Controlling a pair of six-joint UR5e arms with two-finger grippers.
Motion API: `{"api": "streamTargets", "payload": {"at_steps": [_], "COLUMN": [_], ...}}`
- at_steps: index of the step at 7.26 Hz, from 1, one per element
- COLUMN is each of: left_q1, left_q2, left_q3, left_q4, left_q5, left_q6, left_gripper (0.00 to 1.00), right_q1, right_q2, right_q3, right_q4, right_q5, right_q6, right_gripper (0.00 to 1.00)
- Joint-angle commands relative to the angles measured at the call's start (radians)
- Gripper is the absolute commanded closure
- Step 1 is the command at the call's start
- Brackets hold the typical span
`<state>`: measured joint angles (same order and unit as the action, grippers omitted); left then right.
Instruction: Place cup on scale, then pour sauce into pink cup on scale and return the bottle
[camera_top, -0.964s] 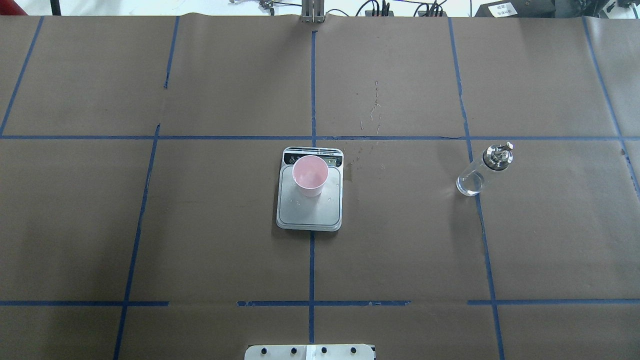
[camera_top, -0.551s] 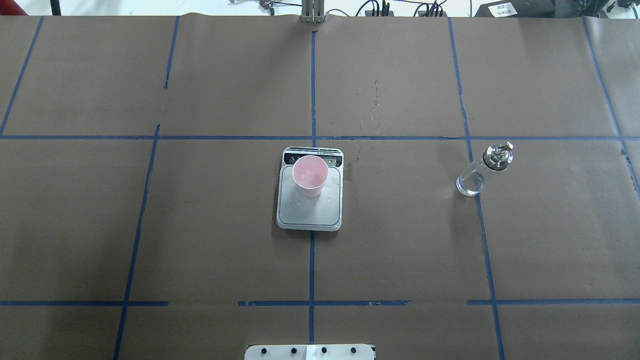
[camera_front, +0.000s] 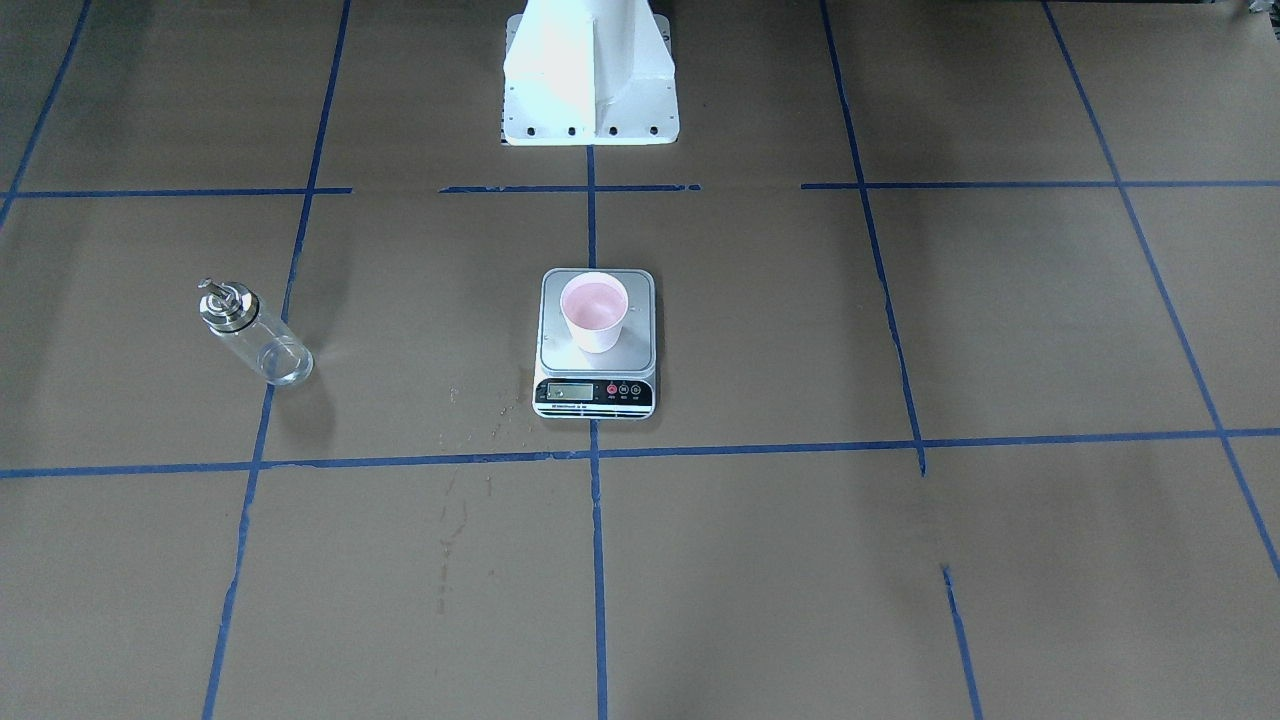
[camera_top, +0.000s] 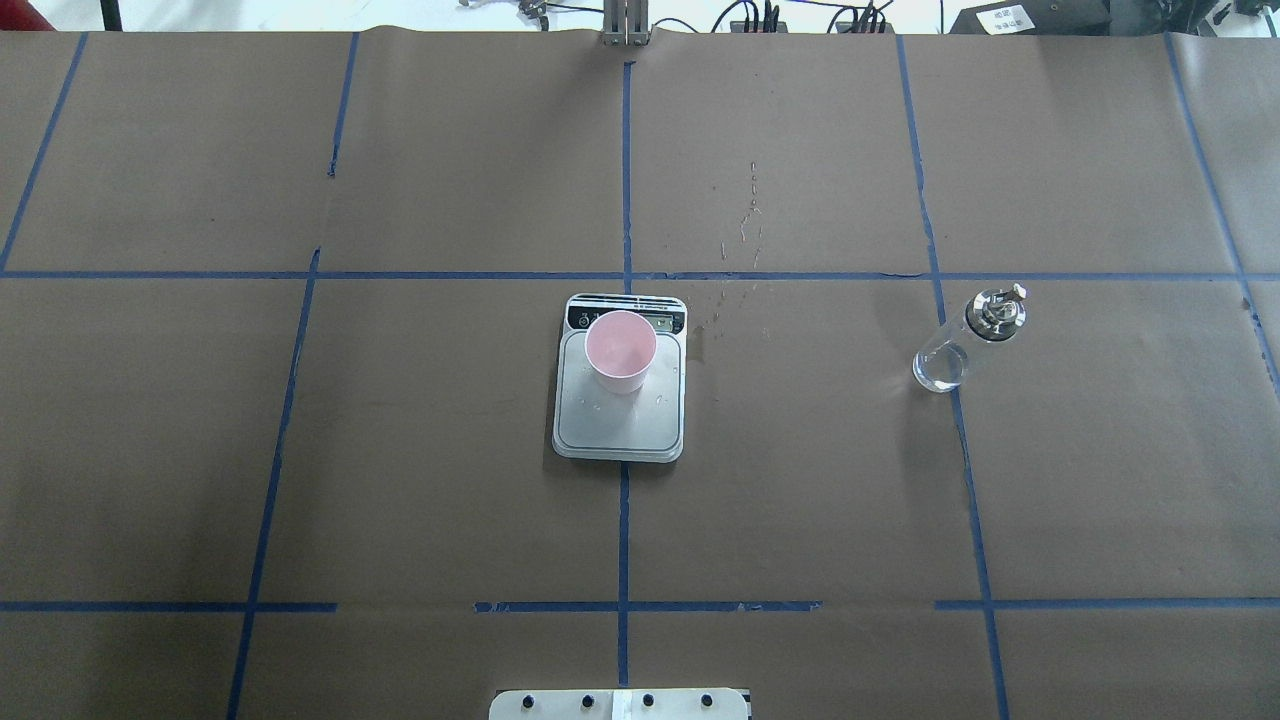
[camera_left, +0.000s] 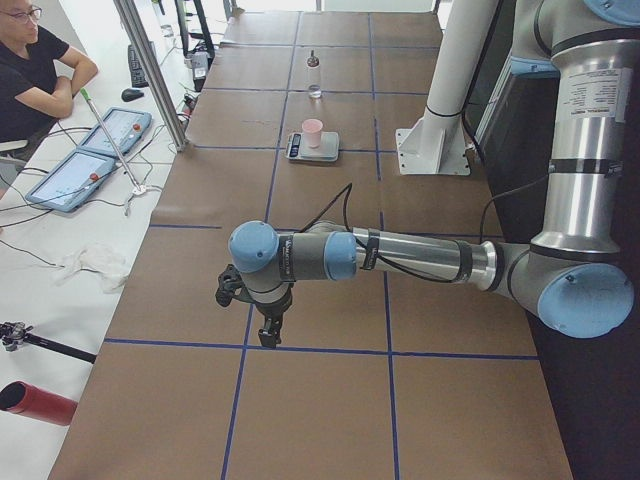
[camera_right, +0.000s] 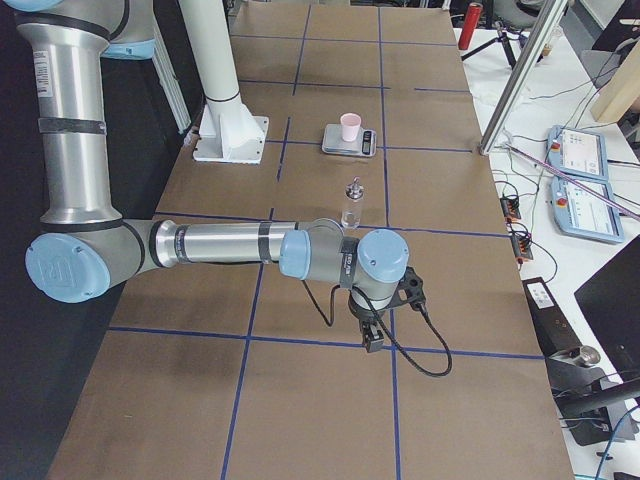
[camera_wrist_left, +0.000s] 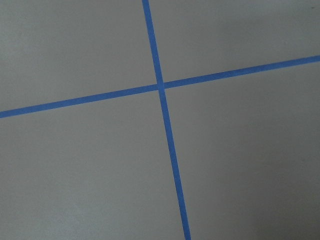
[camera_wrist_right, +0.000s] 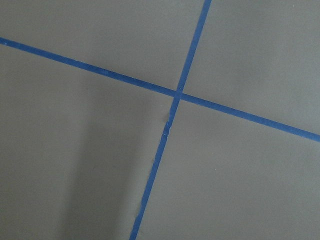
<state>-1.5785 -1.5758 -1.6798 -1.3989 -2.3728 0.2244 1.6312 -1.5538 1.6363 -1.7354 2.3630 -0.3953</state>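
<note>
The overhead camera is looking forward and down on the table (camera_top: 200, 450); the front-facing one is looking back steeply, both sharing the scale (camera_top: 620, 425). 2 end cameras are looking lengthwise; 2 wrist cameras are viewing tape crossings (camera_wrist_left: 160, 86) closely.

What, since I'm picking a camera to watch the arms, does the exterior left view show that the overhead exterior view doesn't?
Only exterior left: the left arm stretched out low, its end effector pointing down (I cannot tell whether it is open or shut), plus a seated person and tablets off to the side.
Only overhead exterior: faint drip marks near the scale.
Both: the cup standing on the scale, and the bottle upright, apart from it.
</note>
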Motion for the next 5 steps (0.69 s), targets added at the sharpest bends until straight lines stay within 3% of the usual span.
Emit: {"api": "streamTargets", "payload": {"at_steps": [1,5], "left_q1": [0.000,0.000], "left_q2": [0.000,-0.015], "left_q3": [-0.003,-0.007], "left_q4": [0.000,0.003], "left_q5": [-0.005,0.003], "left_q6": [0.001,-0.002], "left_gripper": [0.00,0.00], "right_q1": [-0.013,-0.025], "right_q2": [-0.002,-0.005], "right_q3": [0.010,0.042], "right_q4": [0.000,0.000], "right_q5": [0.002,-0.001], "right_q6": [0.000,0.001], "right_gripper": [0.00,0.00]}}
